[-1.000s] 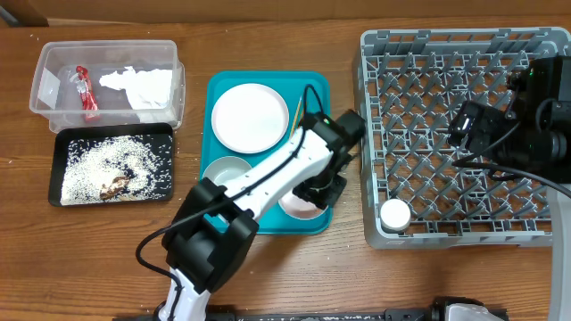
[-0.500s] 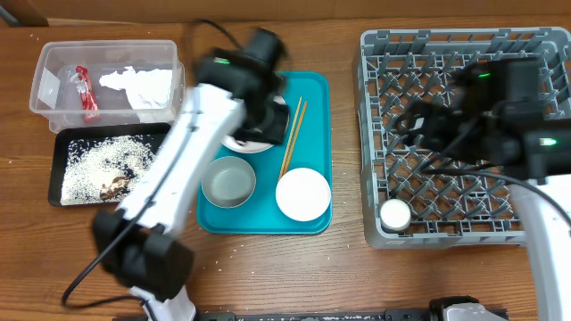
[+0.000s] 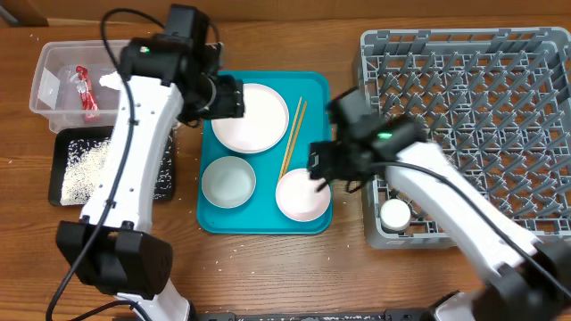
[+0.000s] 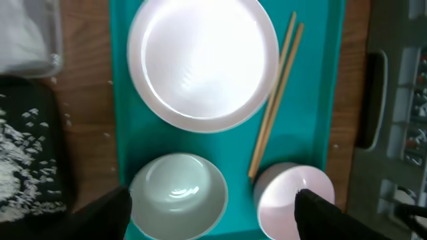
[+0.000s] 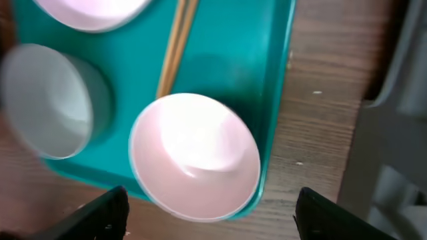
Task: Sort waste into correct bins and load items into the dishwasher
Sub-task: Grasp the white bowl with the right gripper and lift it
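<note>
Left tool (image 3: 225, 96) is held spread wide and empty at the plate (image 3: 250, 117) on the teal tray (image 3: 317, 89), right tool (image 5: 217, 213) likewise spread wide, empty, over the pink bowl (image 5: 193, 155) near-right on tray.

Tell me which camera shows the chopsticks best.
Left wrist. The chopsticks appear large and whole there, tip to tip, with both sticks distinct. The overhead view also shows them whole, but small and thin. The right wrist view catches only their lower ends, cut off by the top edge.
</note>
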{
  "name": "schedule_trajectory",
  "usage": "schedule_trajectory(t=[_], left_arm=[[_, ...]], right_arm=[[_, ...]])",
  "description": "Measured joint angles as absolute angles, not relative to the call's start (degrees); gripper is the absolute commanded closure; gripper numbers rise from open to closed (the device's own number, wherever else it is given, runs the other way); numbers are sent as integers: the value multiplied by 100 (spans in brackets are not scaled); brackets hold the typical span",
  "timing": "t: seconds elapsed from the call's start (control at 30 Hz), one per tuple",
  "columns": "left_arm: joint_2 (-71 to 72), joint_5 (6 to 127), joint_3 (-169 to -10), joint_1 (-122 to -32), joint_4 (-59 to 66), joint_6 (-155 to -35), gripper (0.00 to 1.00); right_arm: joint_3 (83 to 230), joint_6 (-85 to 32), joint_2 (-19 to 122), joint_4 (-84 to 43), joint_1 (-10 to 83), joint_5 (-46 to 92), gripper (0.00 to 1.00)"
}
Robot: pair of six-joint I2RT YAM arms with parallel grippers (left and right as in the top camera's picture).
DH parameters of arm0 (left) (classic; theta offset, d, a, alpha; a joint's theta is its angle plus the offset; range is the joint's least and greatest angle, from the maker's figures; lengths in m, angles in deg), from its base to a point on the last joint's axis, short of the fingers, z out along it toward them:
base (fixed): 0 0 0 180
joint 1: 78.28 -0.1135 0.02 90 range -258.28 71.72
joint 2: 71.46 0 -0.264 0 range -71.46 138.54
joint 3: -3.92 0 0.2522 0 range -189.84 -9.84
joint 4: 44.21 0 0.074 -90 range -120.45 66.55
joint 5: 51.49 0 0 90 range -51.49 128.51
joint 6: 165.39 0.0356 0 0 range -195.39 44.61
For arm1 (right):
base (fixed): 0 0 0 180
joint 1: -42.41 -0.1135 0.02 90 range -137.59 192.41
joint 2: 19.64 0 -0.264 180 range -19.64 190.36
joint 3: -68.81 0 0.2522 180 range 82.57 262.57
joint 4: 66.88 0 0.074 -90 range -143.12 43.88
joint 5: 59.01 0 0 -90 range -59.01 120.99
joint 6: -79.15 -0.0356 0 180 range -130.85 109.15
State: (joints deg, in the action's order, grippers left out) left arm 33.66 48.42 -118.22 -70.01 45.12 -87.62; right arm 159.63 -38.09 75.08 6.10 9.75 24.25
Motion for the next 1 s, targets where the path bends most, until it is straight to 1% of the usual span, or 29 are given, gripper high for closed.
schedule_trajectory(t=[0.17, 0.3, 0.43, 0.53, 0.6, 0.7, 1.0], left_arm=[[3366, 4858, -11822, -7733, 4418, -8729, 16], [3366, 4855, -11822, -8310, 4438, -8609, 16], [3366, 4827, -11822, -8581, 4446, -8440, 6], [3366, 4737, -11820, -8673, 4392, -8395, 0], [3366, 4676, -11820, -8740, 4348, -8377, 0], [3366, 4600, -11820, -8817, 4320, -8377, 0], [3366, 3953, -11820, -8856, 4300, -8373, 0]], right_arm=[[15937, -3932, 8518, 593, 866, 2621, 29], [15891, -3951, 8891, 532, 868, 2698, 44], [15889, -3956, 8918, 398, 868, 2707, 57], [15889, -3916, 8918, 293, 868, 2720, 83], [15865, -3932, 8918, 191, 868, 2737, 90], [15762, -3958, 8918, 130, 868, 2720, 96], [15720, -3958, 8867, 112, 868, 2626, 96]])
